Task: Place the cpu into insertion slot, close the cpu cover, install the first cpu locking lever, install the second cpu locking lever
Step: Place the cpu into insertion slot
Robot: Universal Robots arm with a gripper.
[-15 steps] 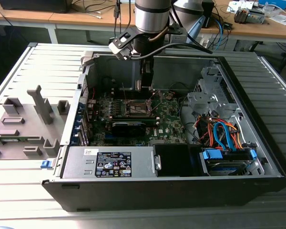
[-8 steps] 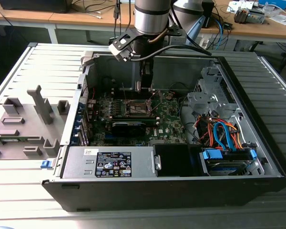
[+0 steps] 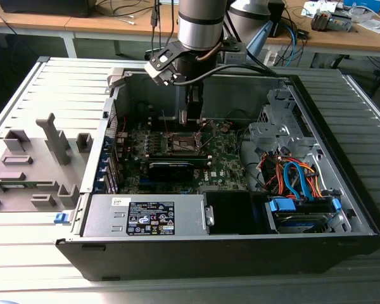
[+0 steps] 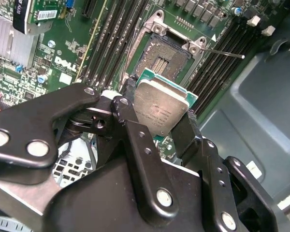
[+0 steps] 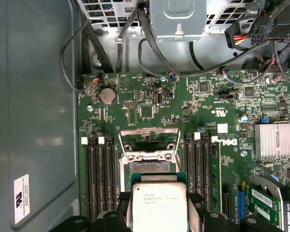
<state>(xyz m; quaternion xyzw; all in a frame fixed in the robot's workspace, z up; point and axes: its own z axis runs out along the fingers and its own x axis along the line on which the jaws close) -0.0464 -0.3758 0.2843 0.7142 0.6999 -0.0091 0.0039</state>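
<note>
Entry: cpu placement, step one in progress.

The cpu (image 4: pixel 160 107) (image 5: pixel 158 208), a small flat square chip with a silvery-grey metal top on a green carrier edge, was clamped by two opposite sides between the black fingers of the end effector (image 4: pixel 160 110) (image 5: pixel 159 207) (image 3: pixel 189 113). The end effector was therefore closed on the chip, not wide. In the second wrist view the chip hung at a slant just short of the insertion slot (image 4: pixel 166 60) (image 5: pixel 147 167), a square socket with a dark contact field and a metal rim. The chip was not seated; I could not tell whether its lower edge touched anything.

The cpu cover (image 5: pixel 149 131), a thin silvery metal frame with a cut-out centre, stood swung open on the far side of the socket. A thin wire locking lever (image 4: pixel 224 53) stuck out free to one side, unlatched.

Progress, my judgement: none of the four steps was finished. The chip was yet to go in, and the cover and both levers were yet to be closed.

Count: one cpu, one socket, one cover. I could make out only one lever for certain. Two banks of long black memory slots flanked the socket, one on each side, and there was one finned silver heatsink (image 5: pixel 275 140). All of it sat on the green motherboard (image 5: pixel 150 104) inside one open black computer case (image 3: pixel 240 253). The case lay on the grey slatted surface (image 3: pixel 25 82).
</note>
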